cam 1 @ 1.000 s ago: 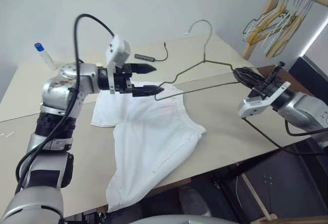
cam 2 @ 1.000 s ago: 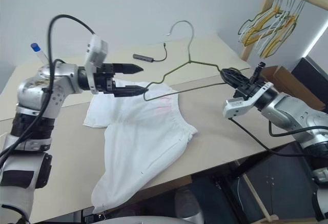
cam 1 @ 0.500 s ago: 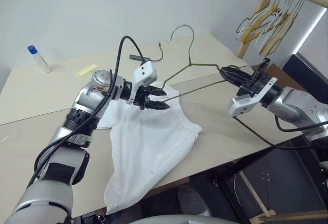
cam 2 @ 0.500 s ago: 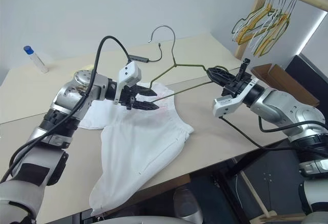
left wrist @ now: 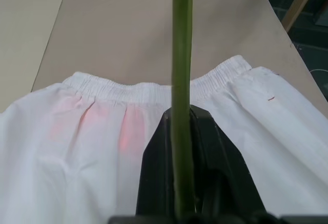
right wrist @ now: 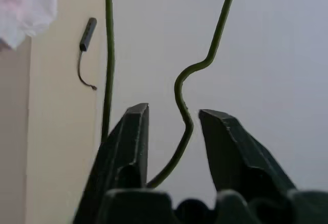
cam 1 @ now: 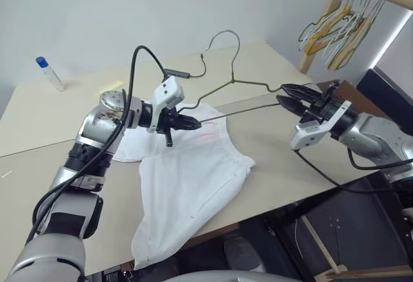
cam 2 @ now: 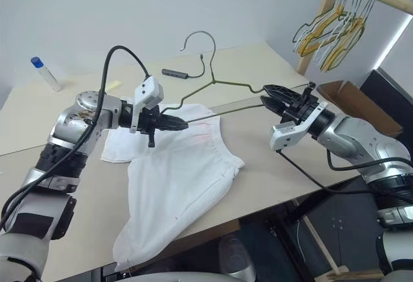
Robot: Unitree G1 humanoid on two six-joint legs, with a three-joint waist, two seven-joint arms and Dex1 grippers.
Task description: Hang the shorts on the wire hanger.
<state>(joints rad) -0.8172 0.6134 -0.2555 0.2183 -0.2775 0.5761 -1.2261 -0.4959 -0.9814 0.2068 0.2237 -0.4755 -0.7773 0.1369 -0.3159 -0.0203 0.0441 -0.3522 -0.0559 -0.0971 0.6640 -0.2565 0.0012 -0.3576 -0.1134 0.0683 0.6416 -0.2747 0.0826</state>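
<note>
The wire hanger (cam 1: 233, 80) hangs level in the air over the table, hook (cam 1: 223, 35) pointing up and away. My left gripper (cam 1: 192, 124) is shut on its left corner; the left wrist view has the olive wire (left wrist: 181, 80) clamped between the black fingers (left wrist: 210, 157). My right gripper (cam 1: 287, 97) is open around the right corner, and the bent wire (right wrist: 180, 106) passes between its spread fingers (right wrist: 130, 142) without a grip. The white shorts (cam 1: 187, 172) lie flat on the table under the hanger, with the waistband (left wrist: 128, 92) toward the right and one leg hanging over the near edge.
The beige table (cam 1: 277, 146) also bears a blue-capped bottle (cam 1: 50, 73), a yellow strip (cam 1: 110, 87) and a small dark adapter with cable (cam 1: 184, 73). A wooden rack with bunched hangers (cam 1: 345, 20) stands at the far right. A cardboard box (cam 2: 348, 95) sits behind my right arm.
My left gripper has sunk a little and shut on the hanger's left corner. My right gripper, shut on the right corner before, has opened. The hanger has stayed up.
</note>
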